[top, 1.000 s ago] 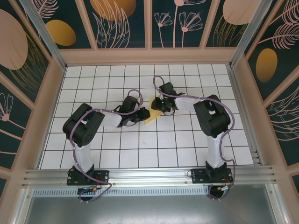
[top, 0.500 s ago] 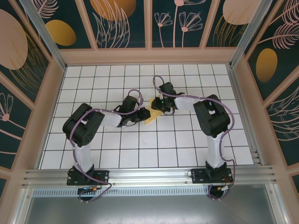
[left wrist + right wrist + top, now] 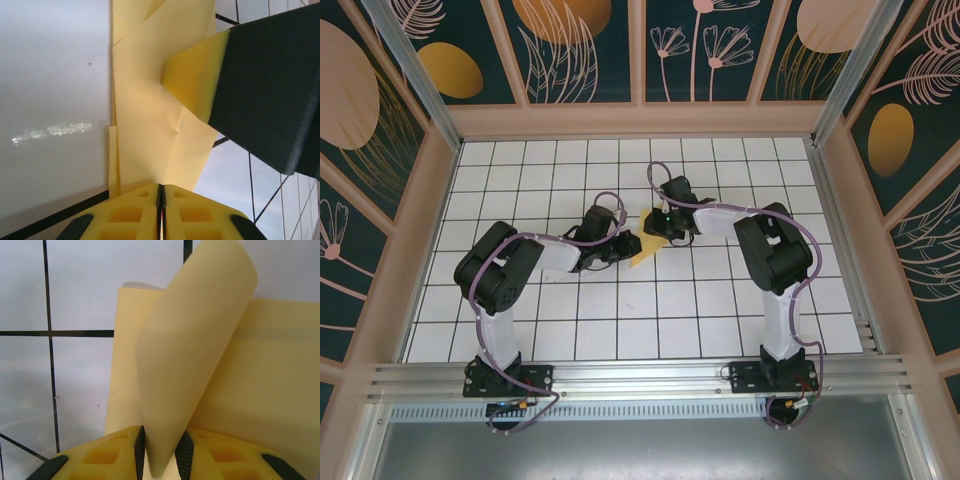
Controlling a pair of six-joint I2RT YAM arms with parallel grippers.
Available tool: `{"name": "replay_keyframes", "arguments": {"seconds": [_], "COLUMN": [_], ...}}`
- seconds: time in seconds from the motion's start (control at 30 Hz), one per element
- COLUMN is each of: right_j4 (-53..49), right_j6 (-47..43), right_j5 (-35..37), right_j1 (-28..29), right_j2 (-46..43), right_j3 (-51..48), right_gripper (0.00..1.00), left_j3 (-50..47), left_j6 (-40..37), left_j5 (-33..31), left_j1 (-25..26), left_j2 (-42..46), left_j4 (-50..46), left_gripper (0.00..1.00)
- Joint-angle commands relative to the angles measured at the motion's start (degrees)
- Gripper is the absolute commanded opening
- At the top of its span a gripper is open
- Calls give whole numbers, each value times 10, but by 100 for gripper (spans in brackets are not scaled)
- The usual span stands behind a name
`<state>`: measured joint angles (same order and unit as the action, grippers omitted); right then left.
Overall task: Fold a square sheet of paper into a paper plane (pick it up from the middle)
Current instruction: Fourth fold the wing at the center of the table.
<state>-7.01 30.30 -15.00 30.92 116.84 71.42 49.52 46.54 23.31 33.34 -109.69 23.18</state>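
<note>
Near the middle of the white-tiled bench [image 3: 720, 300], the partly folded square sheet of paper [image 3: 642, 252] lies between the two arms. The left end effector [image 3: 160, 197] is closed, pinching the sheet's edge. The right end effector [image 3: 162, 450] is part open around a raised, curled flap of it.

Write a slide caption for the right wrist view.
Right fingers stand part open around a raised, curling flap of the yellow paper over the white grid table.
</note>
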Motion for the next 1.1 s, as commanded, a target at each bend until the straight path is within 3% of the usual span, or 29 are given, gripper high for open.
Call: {"name": "replay_keyframes", "arguments": {"seconds": [0.0,0.33,0.77,0.9,1.07], "right_j4": [-71,-72,-2,21,37], "right_j6": [-11,-10,-4,-10,-9], "right_j5": [59,49,-8,-57,-100], "right_j1": [1,1,-9,-7,-4], "right_j2": [78,69,-122,-125,-85], "right_j3": [-30,-24,-44,-65,-62], "right_gripper": [28,27,31,26,14], "left_j3": [8,12,19,16,16], "left_j6": [-9,-5,-8,-8,-7], "left_j5": [-19,-18,-43,-45,-49], "left_j1": [3,3,3,3,3], "left_j2": [-12,-22,-32,-31,-29], "left_j4": [-31,-40,-80,-80,-83], "left_gripper": [10,9,7,6,6]}}
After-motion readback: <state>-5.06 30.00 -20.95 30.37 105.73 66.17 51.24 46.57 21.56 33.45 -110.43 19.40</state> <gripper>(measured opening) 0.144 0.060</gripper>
